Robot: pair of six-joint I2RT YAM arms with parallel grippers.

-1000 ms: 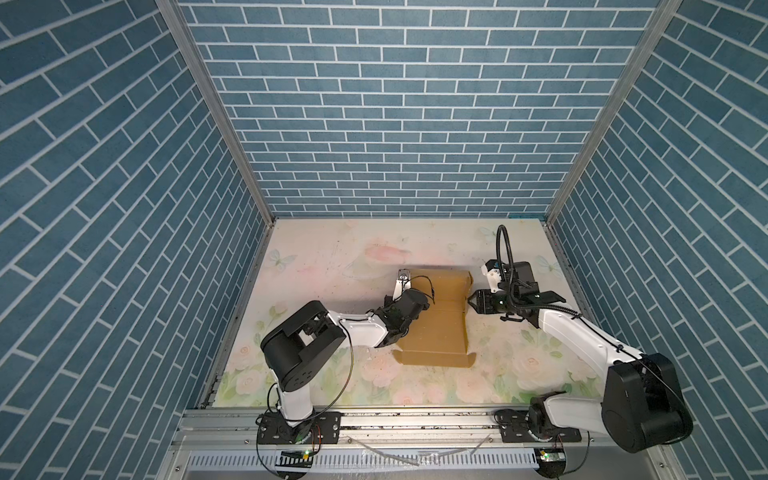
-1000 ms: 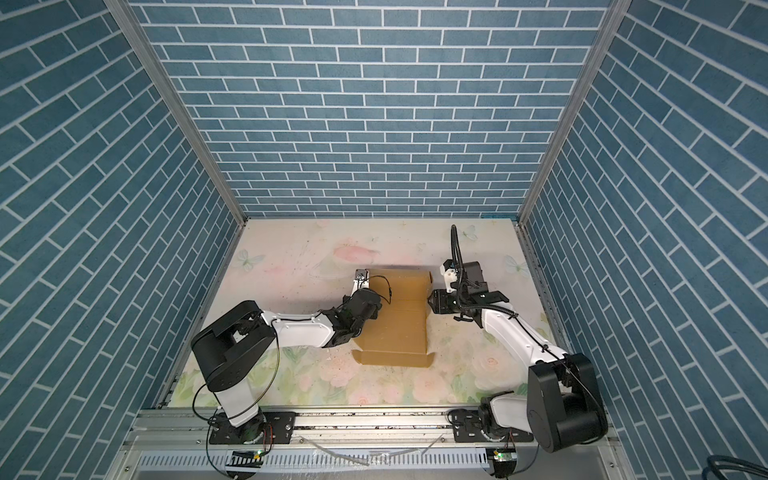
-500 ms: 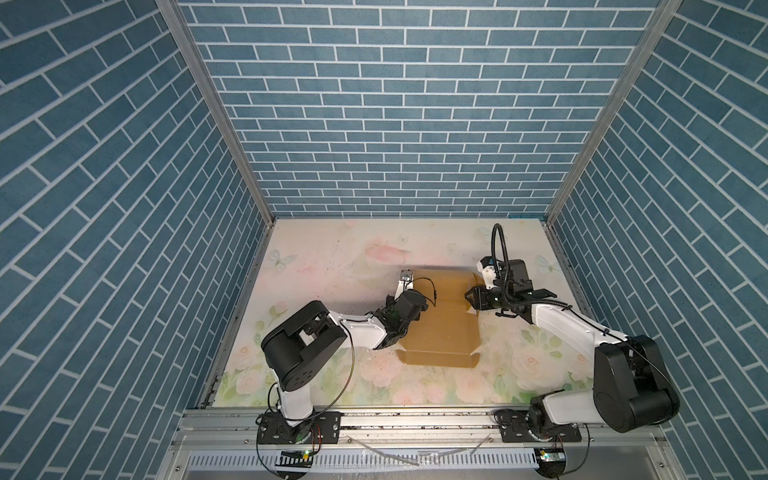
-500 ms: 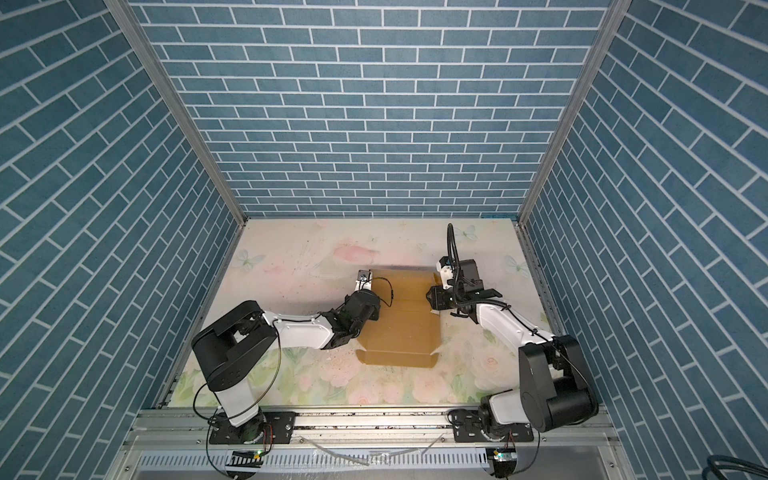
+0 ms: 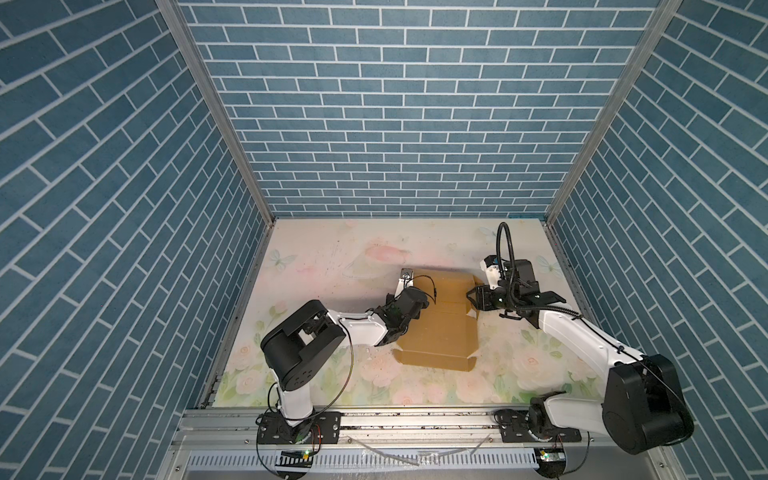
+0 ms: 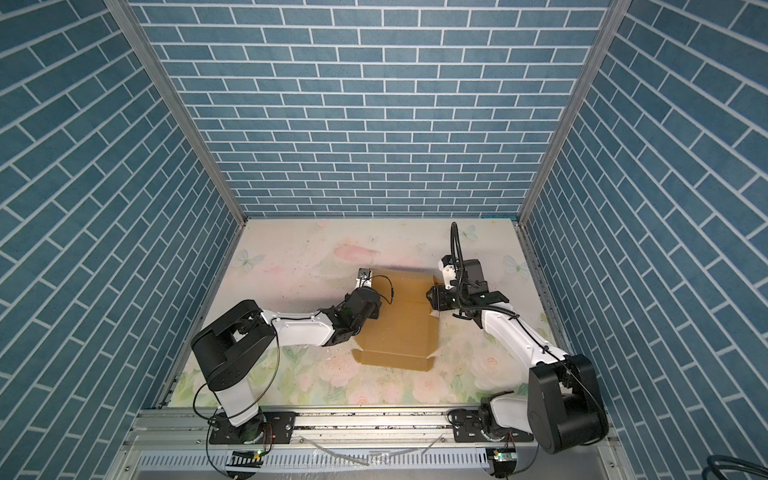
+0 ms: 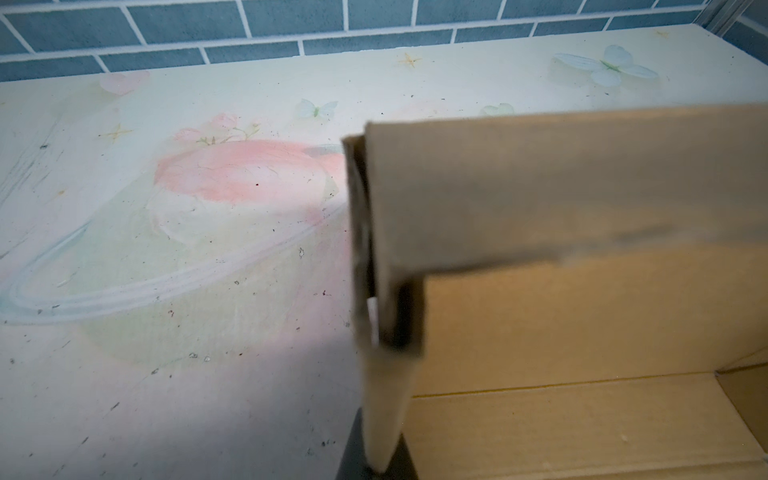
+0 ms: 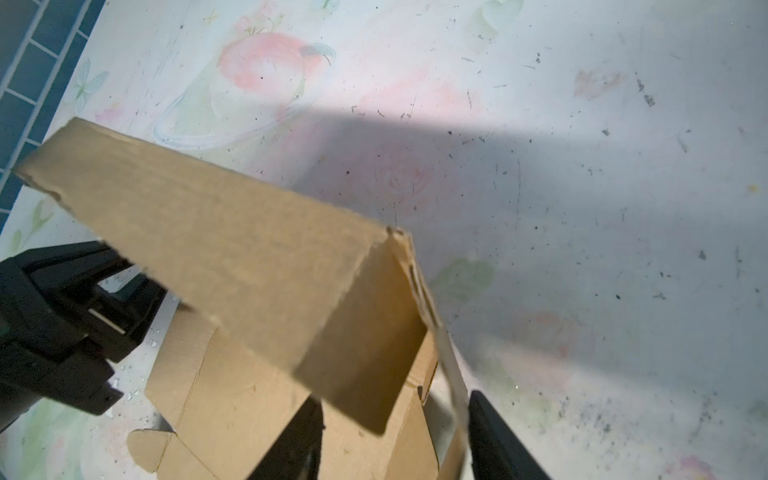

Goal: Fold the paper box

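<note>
Overhead pair, wrists near paper box (image 7: 582,187)

Both top views are bright, evenly lit from overhead and sharp, though the wide lens splays the brick walls (image 5: 395,104) outward. In the wrist views the near cardboard box (image 7: 561,187) is blurred, and a broad soft shadow crosses the pale, washed-out table (image 8: 623,208).

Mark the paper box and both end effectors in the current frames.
paper box (image 5: 442,336): in a top view, base panel.
left end effector (image 5: 423,300): in a top view, between its fingertips.
right end effector (image 5: 471,299): in a top view, between its fingertips.
</note>
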